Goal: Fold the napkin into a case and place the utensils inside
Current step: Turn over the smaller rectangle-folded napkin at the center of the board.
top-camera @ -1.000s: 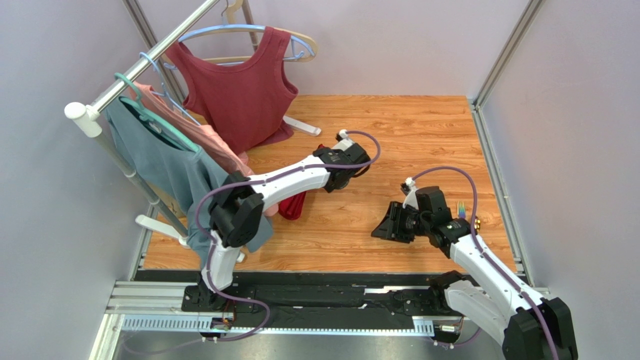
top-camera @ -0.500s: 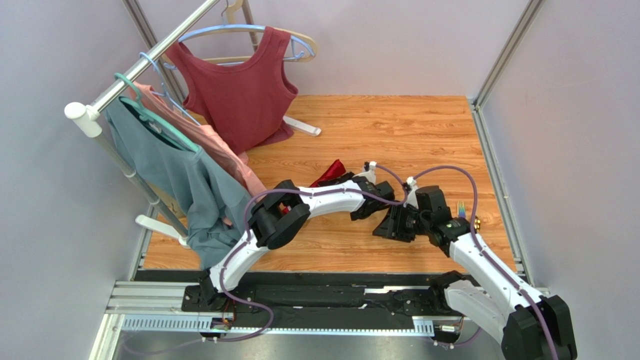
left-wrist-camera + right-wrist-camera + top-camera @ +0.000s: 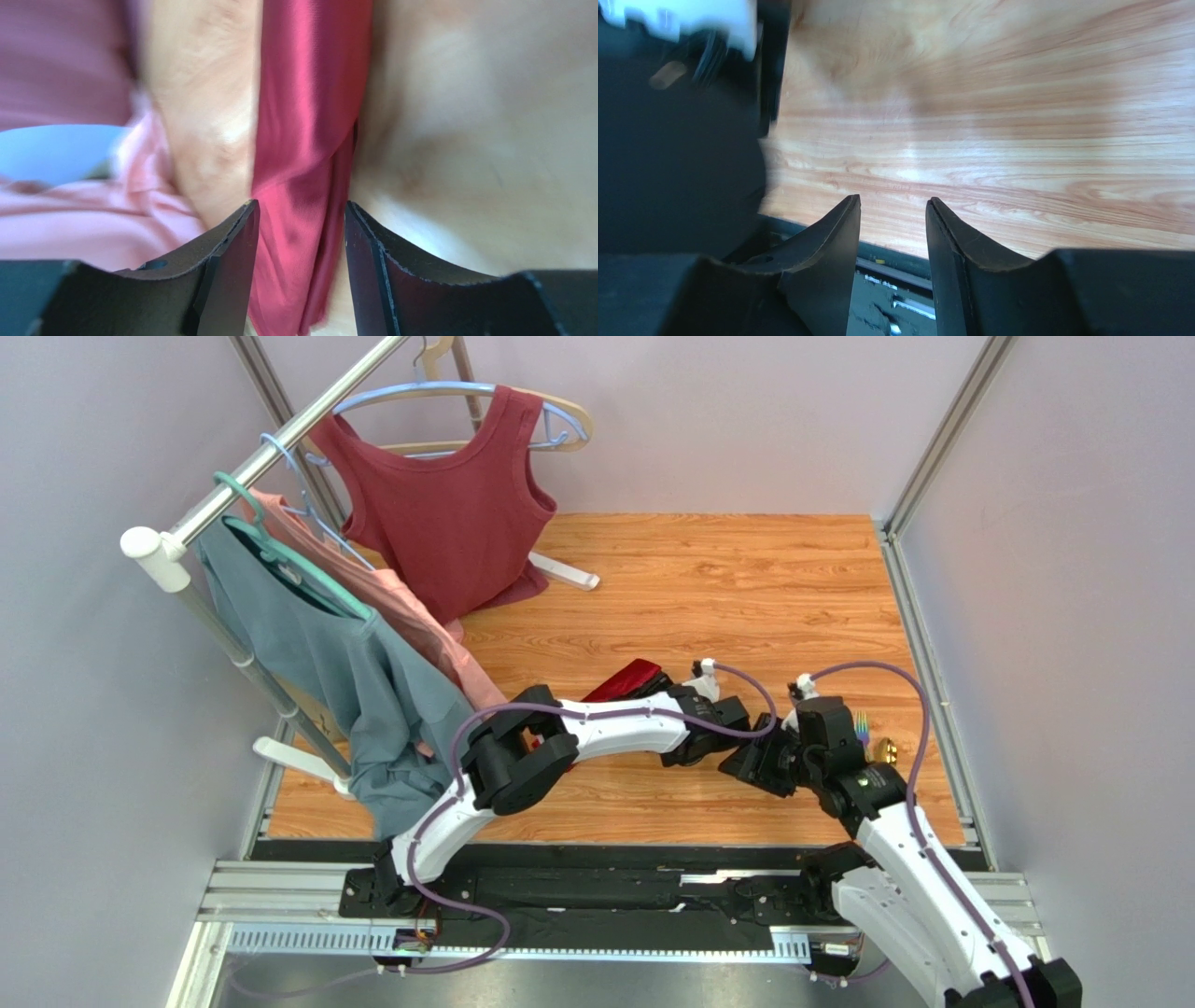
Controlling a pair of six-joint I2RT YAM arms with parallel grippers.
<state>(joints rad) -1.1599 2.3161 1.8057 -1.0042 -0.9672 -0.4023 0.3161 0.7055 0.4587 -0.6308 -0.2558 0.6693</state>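
Counts: one rack (image 3: pixel 288 437) at far left with three garments on it: one grey-blue top (image 3: pixel 316 637), one pink garment (image 3: pixel 410 613), one maroon sleeveless top (image 3: pixel 449 504). Two arms, one napkin, one wood-grain tabletop (image 3: pixel 730 574). Utensils (image 3: pixel 887 748): only a small gold bit and some rainbow-coloured ends show at far right, just beside the right arm, so the count cannot be told.

Left arm (image 3: pixel 617 721) reaches from its base out to mid-tabletop, forearm pointing rightward. The napkin (image 3: pixel 627 679) lies on the tabletop just behind that forearm, near the middle and partly hidden by it, well apart from the maroon top. In the top view it is a short, bright crimson oblong, slanted and shiny.

The left wrist view is blurred. There the napkin (image 3: pixel 309 105) is a narrow glossy strip, not spread flat, running straight away from the jaws. It is gathered and creased lengthwise at the near end. Left jaws stand apart with the strip in the gap. Bare tabletop shows between the cloth and one finger, so they are not pinching it.

Right arm (image 3: pixel 912 854) bends in from the right, its wrist just beside the left wrist. Right jaws stand apart with nothing between them, over bare tabletop and the black near edge.
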